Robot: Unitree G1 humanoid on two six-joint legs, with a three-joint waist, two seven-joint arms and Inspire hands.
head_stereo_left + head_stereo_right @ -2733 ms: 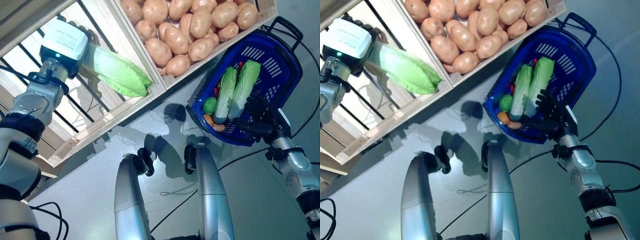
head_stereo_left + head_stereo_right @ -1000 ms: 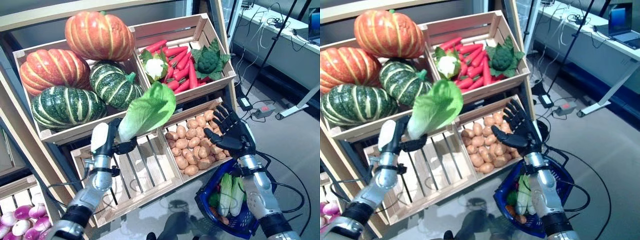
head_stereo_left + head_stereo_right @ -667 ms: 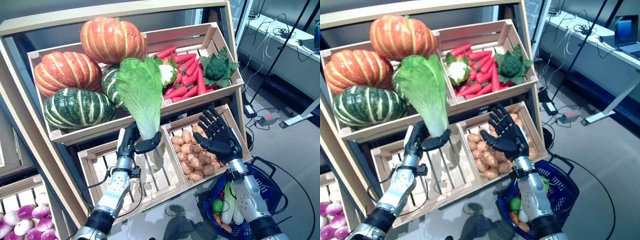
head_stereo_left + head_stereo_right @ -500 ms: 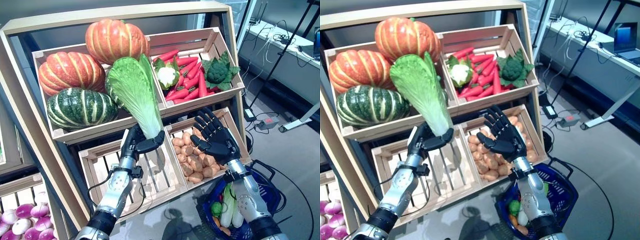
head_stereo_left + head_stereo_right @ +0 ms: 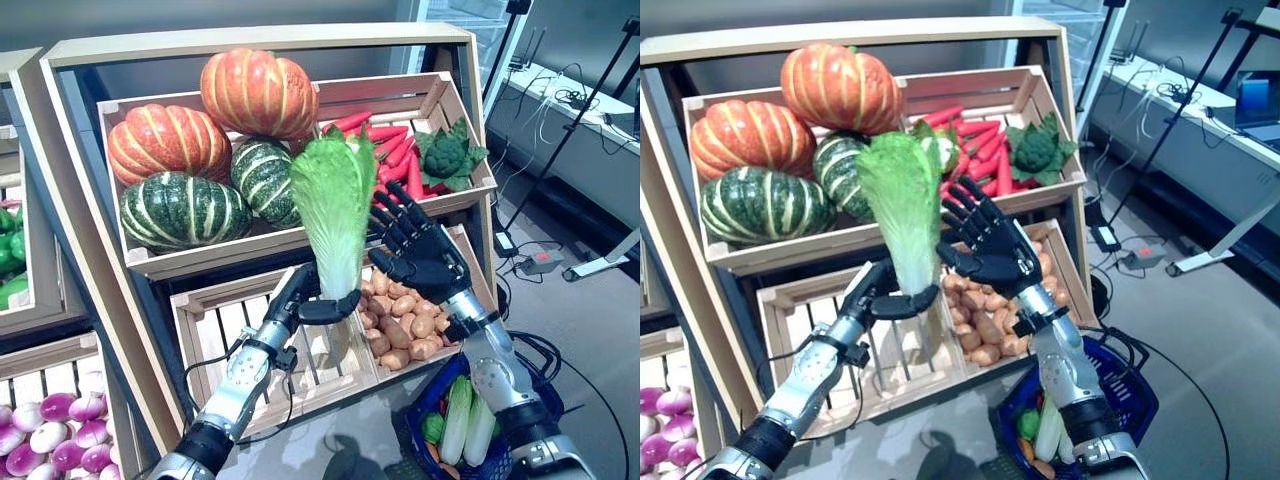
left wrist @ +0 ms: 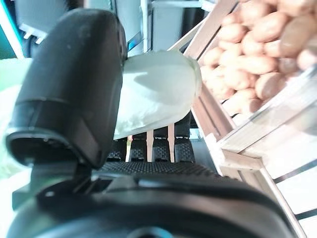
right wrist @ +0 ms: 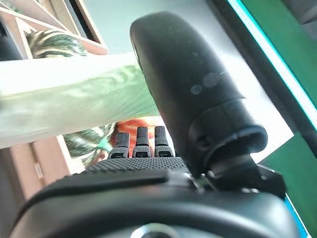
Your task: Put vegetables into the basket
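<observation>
My left hand (image 5: 303, 300) is shut on the white base of a long green cabbage (image 5: 335, 195) and holds it upright in front of the shelf; its thumb (image 6: 69, 84) presses on the pale stalk (image 6: 156, 91). My right hand (image 5: 418, 255) is open with spread fingers close by the cabbage's right side; I cannot tell if it touches. In the right wrist view the cabbage (image 7: 74, 99) lies across, past the thumb (image 7: 188, 84). The blue basket (image 5: 545, 400) sits on the floor below the right arm, holding two cabbages (image 5: 465, 425) and small vegetables.
The wooden shelf holds pumpkins (image 5: 170, 140), carrots (image 5: 395, 150) and a leafy green head (image 5: 445, 155) above. A potato crate (image 5: 405, 320) and a slatted crate (image 5: 215, 335) sit beneath. Purple onions (image 5: 45, 440) lie at lower left. Cables and a desk stand at right.
The view has shifted. My left hand has carried the cabbage rightward and stood it straighter. My right hand has risen from over the potatoes to right beside the cabbage.
</observation>
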